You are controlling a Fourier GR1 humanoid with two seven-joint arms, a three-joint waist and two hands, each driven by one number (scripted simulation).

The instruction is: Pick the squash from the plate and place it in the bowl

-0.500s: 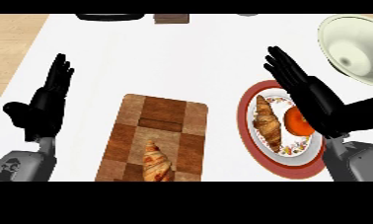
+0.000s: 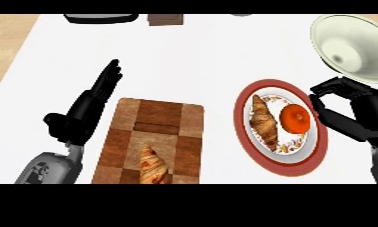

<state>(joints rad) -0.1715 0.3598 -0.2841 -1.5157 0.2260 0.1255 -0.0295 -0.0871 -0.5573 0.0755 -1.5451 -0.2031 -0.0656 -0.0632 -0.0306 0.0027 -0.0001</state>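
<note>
head view | right hand [image 2: 345,111]: fingers curled, clasping nothing, at the plate's [image 2: 244,121] right rim | squash [image 2: 297,119]: orange, on the plate just left of that hand, beside a croissant [image 2: 264,119] | bowl [image 2: 347,46]: just above that hand | left hand [image 2: 88,106]: fingers straight, left of the cutting board [image 2: 159,126] bearing a second croissant [image 2: 152,165]

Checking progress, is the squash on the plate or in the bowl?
On the plate: the orange squash sits beside a croissant; the bowl looks empty.
</note>
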